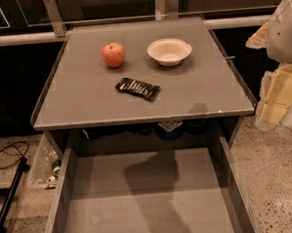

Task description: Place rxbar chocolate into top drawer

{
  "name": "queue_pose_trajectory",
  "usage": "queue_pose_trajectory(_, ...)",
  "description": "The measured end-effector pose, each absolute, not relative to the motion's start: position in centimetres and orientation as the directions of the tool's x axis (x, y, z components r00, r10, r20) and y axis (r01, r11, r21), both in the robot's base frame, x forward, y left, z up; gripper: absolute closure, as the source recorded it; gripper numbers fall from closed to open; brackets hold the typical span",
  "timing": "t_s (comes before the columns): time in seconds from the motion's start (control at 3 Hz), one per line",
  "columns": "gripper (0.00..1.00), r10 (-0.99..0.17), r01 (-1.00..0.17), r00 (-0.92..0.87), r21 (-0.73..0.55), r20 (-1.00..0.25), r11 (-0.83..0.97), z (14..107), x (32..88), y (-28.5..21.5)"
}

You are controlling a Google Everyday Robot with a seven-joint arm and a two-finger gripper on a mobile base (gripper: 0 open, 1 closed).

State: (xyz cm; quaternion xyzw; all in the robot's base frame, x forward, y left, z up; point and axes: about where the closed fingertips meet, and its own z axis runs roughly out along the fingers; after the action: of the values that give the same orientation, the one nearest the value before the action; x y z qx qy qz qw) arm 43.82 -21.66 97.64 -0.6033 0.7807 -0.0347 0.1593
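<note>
Hovering at right, one gripper [280,119], grip unclear; one rxbar chocolate [137,88], one top drawer [61,204].

White lettering on rxbar chocolate [137,88] is unreadable; gripper [276,110] at right edge.

The scene was dim, with warm light falling from above onto the table [84,97], and the surroundings were nearly black. The apple [113,54] and the bowl [169,51] cast soft shadows. A broad dark shadow crossed the top drawer [102,202] floor. The gripper [278,104], at the right edge beside the table, was brightest.
</note>
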Motion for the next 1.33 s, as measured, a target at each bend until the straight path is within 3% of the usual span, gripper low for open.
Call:
queue_pose_trajectory(0.67, 0.00, -0.954, -0.927, -0.192, -0.275, -0.232, 0.253, 97.8, 45.5, -20.5)
queue_pose_trajectory(1.33, 0.00, -0.935, -0.926, -0.101, -0.312, -0.340, 0.214, 96.9, 49.2, -17.5)
